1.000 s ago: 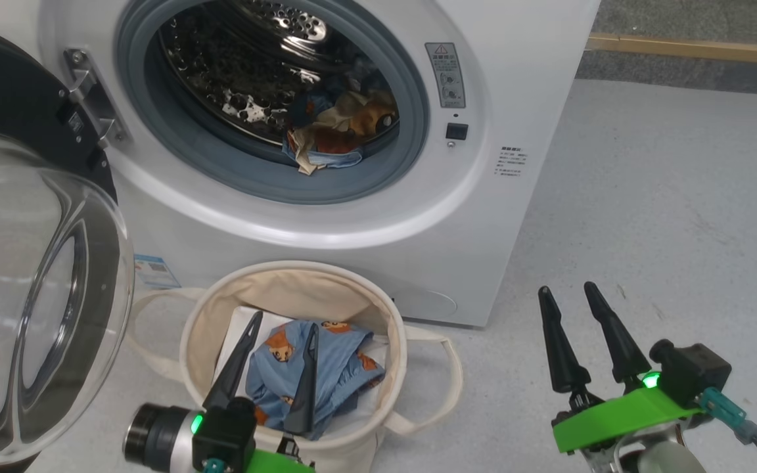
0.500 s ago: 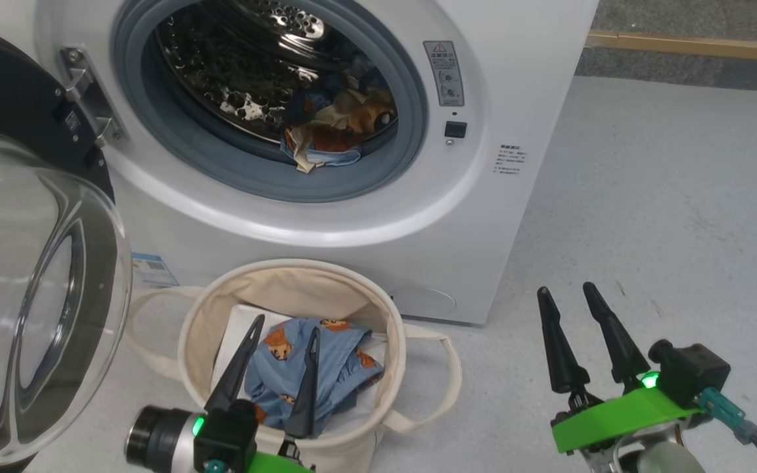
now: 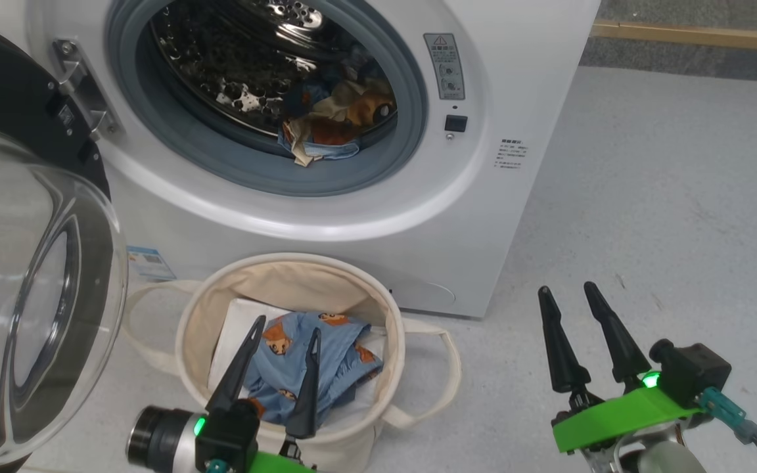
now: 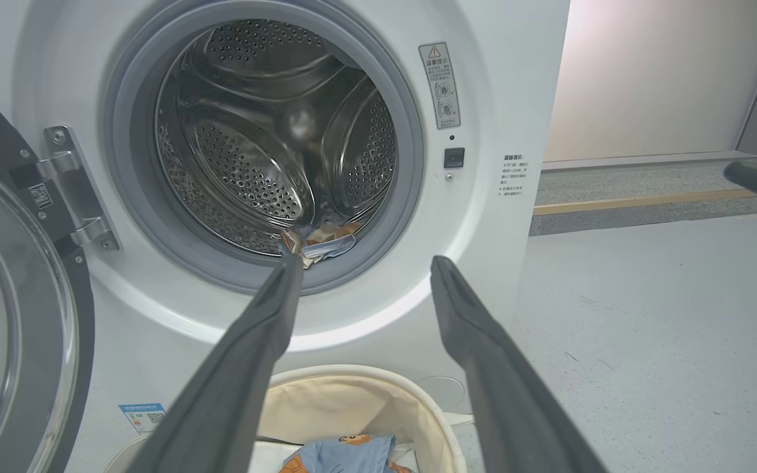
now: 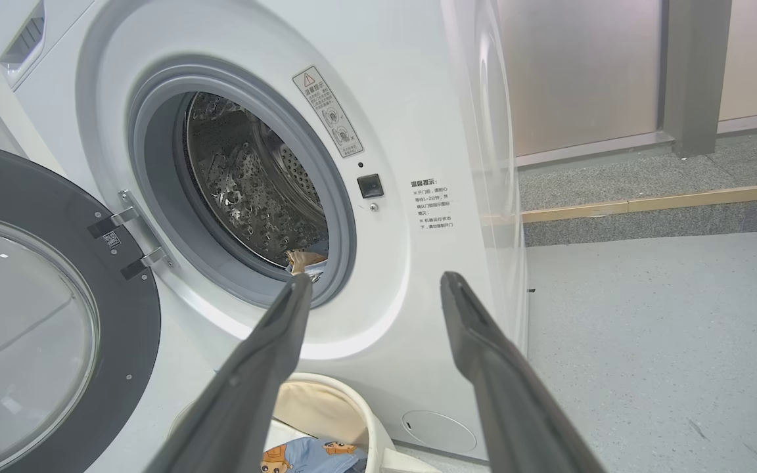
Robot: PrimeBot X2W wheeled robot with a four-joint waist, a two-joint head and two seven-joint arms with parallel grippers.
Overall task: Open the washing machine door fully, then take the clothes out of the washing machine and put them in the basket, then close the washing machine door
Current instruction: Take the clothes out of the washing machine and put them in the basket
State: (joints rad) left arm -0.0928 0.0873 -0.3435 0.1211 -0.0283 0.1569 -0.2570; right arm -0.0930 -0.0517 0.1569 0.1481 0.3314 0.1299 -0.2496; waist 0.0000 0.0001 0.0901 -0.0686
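The left claw point(image 3: 288, 324) and right claw point(image 3: 566, 287) gape empty. The clothes point(image 3: 326, 131) lie at the lip of the drum point(image 3: 221, 66); a low reach and a deep pinch into the bundle would suit.

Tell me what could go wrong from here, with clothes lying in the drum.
1. The clothes lie over the lip of the grey drum ring; a shallow pinch may drag only part out, or drop it short of the basket.
2. The open washing machine door bulges close beside the left gripper; reaching in could clip it.
3. Closing with fabric on the ring would trap it.
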